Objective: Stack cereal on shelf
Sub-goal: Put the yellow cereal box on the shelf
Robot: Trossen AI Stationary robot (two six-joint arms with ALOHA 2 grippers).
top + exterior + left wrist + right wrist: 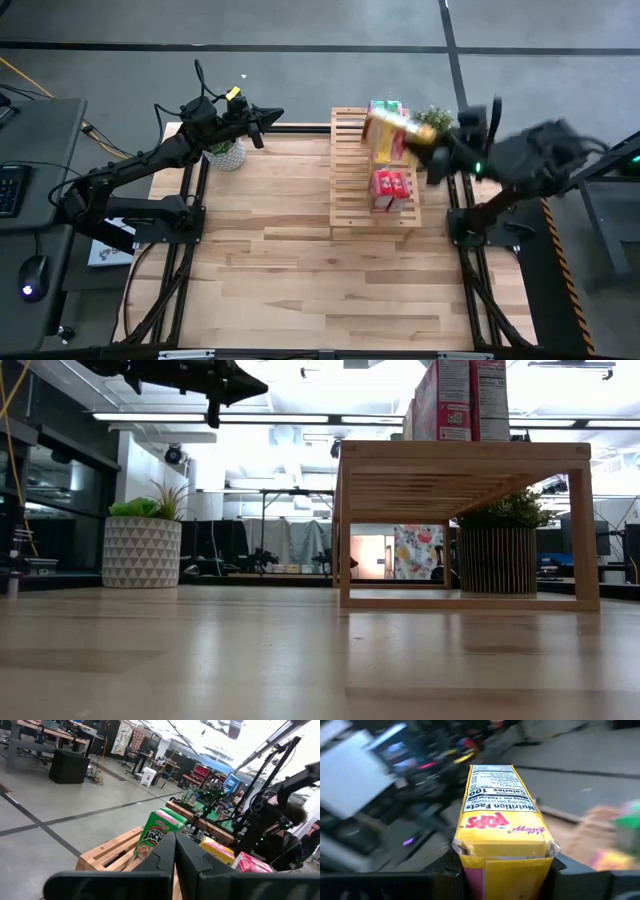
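From above, the shelf (372,172), a pale slatted wooden rack with parallel bars, sits on the plank tabletop (300,270). The right gripper (432,150) hangs over the rack's far right part, clamped on a yellow cereal box (385,137) of glossy cardboard. A red box (392,190) rests on the slats nearer the rack's front, and a green box (385,106) stands at its far end. The left gripper (256,127) is raised off the rack's far left corner, beside a white patterned plant pot (227,154); its fingers lie together, empty.

From table height, the rack (465,525) reads as an open rectangular frame with slim square legs. Red boxes (457,400) stand on top of it. A ribbed dark pot with a bush (498,550) shows behind the rack, and the faceted white pot (142,545) stands well to its left.

The left wrist camera looks past its closed dark fingers (185,862) at the rack's far end, where the green box (157,834) stands upright, with a yellow box (217,849) and a red one (255,864) beyond.

The right wrist camera shows the yellow box (502,827) pinched between the jaws, its printed nutrition panel facing up.
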